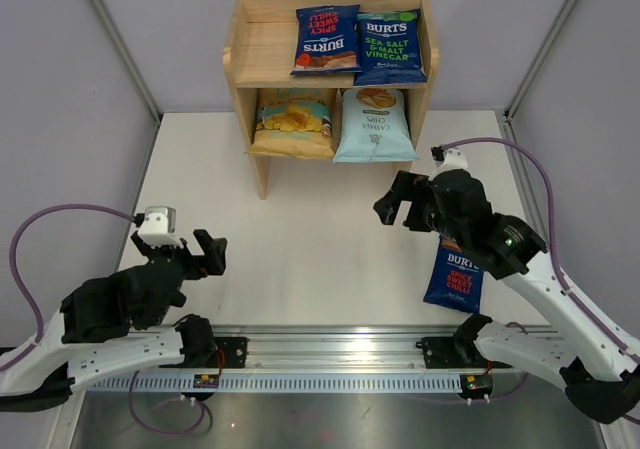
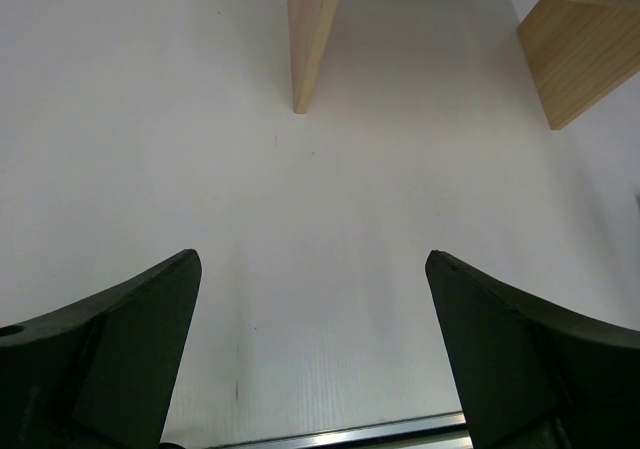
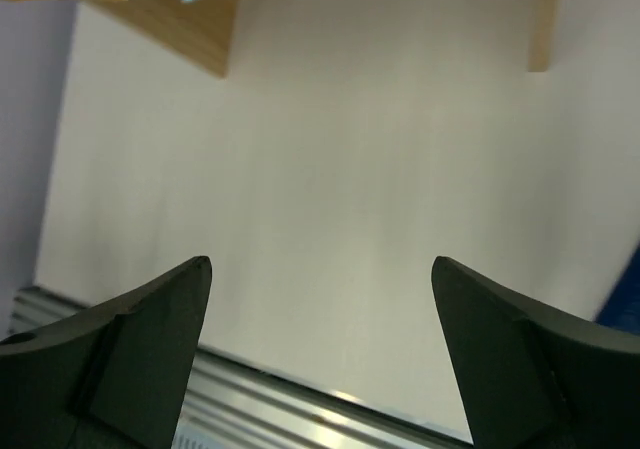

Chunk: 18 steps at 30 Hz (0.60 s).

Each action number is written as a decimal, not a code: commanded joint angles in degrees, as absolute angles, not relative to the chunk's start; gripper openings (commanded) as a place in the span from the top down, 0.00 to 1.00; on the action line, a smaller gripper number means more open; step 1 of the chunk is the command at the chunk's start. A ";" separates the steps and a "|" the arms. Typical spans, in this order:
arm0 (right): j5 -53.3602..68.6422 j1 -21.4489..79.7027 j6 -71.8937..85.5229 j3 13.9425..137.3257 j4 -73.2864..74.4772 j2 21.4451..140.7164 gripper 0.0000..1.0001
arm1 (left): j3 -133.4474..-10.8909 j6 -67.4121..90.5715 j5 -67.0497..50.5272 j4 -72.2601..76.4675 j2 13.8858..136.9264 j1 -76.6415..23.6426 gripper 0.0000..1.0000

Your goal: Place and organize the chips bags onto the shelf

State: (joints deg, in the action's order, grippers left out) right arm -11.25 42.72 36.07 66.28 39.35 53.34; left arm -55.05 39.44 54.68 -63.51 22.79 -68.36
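Note:
The wooden shelf (image 1: 250,49) stands at the back of the table. Two dark blue BURTS chips bags (image 1: 327,39) (image 1: 390,47) lie on its upper tier. Below them lie a yellow-and-teal bag (image 1: 292,121) and a pale blue cassava bag (image 1: 375,124). A third BURTS bag (image 1: 455,279) lies flat on the table at the near right, partly under the right arm. My right gripper (image 1: 392,201) hovers open and empty between that bag and the shelf. My left gripper (image 1: 215,253) is open and empty over the near left table. The wrist views show both grippers (image 2: 312,259) (image 3: 322,261) with only bare table between the fingers.
Grey walls enclose the table on the left, right and back. An aluminium rail (image 1: 330,354) carrying the arm bases runs along the near edge. The shelf's side panels (image 2: 315,29) (image 3: 190,29) stand on the table ahead of both grippers.

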 commanded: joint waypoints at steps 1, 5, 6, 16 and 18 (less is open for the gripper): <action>-13.22 36.40 28.14 66.71 48.33 58.51 0.01 | -56.69 38.58 55.55 -62.58 26.27 -66.62 0.01; -21.68 30.25 26.89 66.27 53.16 66.87 0.01 | -56.34 38.15 54.94 -62.58 28.04 -64.87 0.01; -23.97 29.19 26.98 65.83 53.35 67.93 0.01 | -56.25 37.97 54.24 -62.06 28.30 -64.08 0.01; -23.54 14.86 23.82 61.95 44.82 82.68 0.17 | -55.02 34.98 50.54 -59.06 29.18 -62.05 0.01; -24.52 14.59 23.64 62.93 46.93 86.73 0.21 | -54.93 34.81 50.19 -59.06 29.18 -62.14 0.01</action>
State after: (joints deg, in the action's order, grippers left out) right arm -21.21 14.98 25.30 60.66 46.89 82.06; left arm -54.96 36.21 51.66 -61.76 28.32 -62.33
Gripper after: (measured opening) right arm 0.805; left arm 0.988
